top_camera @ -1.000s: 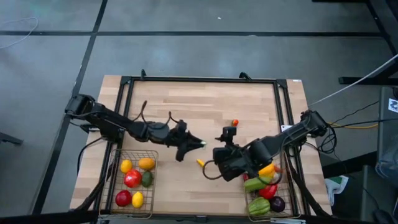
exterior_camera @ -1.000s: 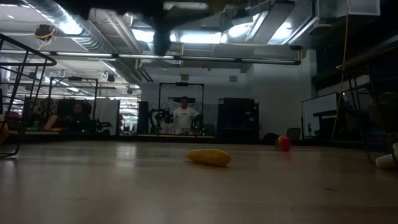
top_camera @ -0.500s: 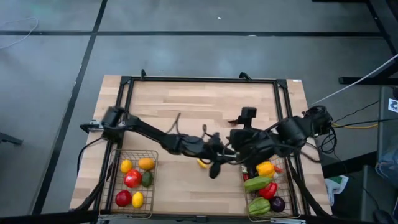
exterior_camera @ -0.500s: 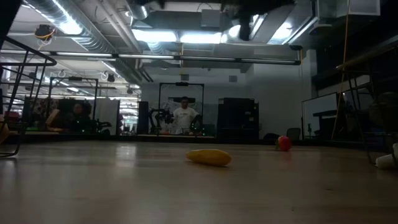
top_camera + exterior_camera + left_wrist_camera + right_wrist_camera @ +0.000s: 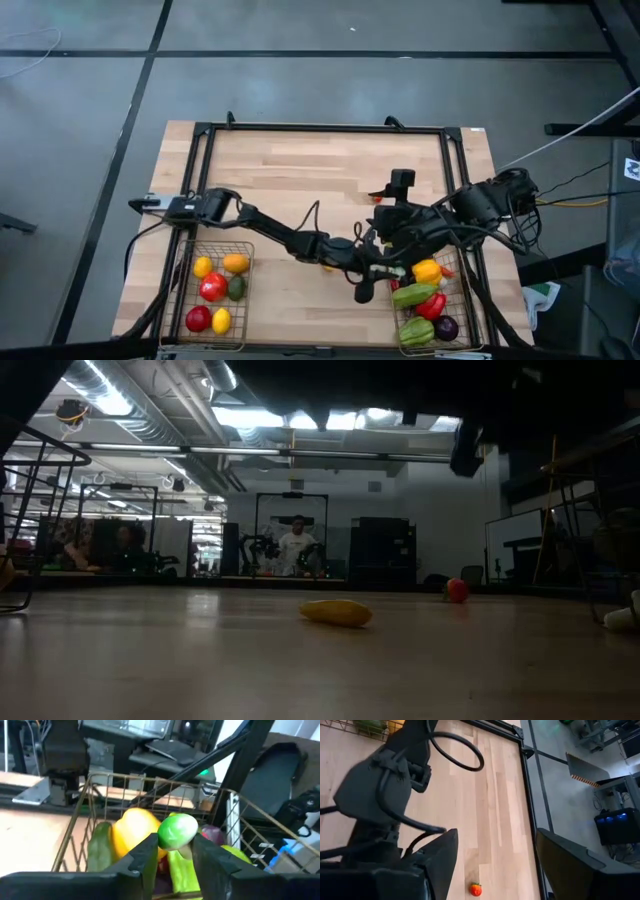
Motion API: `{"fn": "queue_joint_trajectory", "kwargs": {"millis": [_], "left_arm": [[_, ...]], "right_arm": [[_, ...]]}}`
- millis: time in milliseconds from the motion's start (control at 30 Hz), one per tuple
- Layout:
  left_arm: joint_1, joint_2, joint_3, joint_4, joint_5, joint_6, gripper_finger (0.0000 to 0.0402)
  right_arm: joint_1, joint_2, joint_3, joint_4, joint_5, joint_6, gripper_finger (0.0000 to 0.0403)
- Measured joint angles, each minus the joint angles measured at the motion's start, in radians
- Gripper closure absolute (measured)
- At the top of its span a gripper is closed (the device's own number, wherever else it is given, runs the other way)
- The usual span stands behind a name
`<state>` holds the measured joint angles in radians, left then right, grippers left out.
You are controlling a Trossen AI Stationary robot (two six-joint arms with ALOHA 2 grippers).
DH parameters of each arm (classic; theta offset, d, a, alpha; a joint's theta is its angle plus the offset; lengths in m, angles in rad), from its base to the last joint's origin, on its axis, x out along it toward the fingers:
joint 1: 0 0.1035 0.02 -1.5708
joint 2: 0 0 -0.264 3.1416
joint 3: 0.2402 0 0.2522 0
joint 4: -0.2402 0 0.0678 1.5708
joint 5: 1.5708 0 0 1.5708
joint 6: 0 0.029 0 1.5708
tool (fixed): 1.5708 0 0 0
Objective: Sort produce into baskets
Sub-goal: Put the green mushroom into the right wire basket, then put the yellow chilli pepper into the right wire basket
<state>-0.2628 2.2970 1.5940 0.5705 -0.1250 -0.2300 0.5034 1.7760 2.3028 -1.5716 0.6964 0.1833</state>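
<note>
Wooden table (image 5: 300, 170): two baskets (image 5: 213, 290) (image 5: 428, 310), two loose pieces (image 5: 336, 612) (image 5: 457, 590).

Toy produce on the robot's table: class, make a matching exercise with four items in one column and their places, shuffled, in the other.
Items
1. green ball
2. yellow banana-shaped piece
3. small red piece
4. red tomato

Places
A. in the left basket
B. lying on the bare tabletop, mid-table
C. between the left gripper fingers, beside the right basket
D. on the tabletop ahead of the right gripper

Pairs: 1-C, 2-B, 3-D, 4-A
</note>
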Motion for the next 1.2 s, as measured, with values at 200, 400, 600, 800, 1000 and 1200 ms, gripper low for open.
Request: {"fn": "queue_joint_trajectory", "kwargs": {"millis": [200, 400, 600, 800, 1000, 1200], "left_arm": [[0.003, 0.006, 0.0, -0.065, -0.001, -0.007, 0.0223], [0.006, 0.002, 0.0, -0.069, 0.002, 0.017, 0.0171], [0.02, -0.086, 0.0, -0.204, 0.045, 0.138, 0.0165], [0.02, -0.236, -0.002, -0.531, 0.05, 0.264, 0.0164], [0.012, -0.417, 0.002, -0.952, 0.089, 0.287, 0.0164], [-0.015, -0.455, -0.001, -1.252, 0.097, 0.286, 0.0164]], "right_arm": [[0.0, 0.0, 0.0, 0.0, 0.0, 0.0, 0.0139], [0.0, 0.001, 0.0, 0.0, 0.0, 0.001, 0.0139], [0.0, 0.001, 0.0, 0.0, -0.002, 0.002, 0.0139], [0.0, -0.001, 0.001, 0.004, -0.009, 0.003, 0.0139], [0.0, 0.002, -0.001, -0.001, -0.07, 0.021, 0.0139], [-0.009, 0.002, -0.001, 0.001, -0.092, -0.023, 0.0139]]}}
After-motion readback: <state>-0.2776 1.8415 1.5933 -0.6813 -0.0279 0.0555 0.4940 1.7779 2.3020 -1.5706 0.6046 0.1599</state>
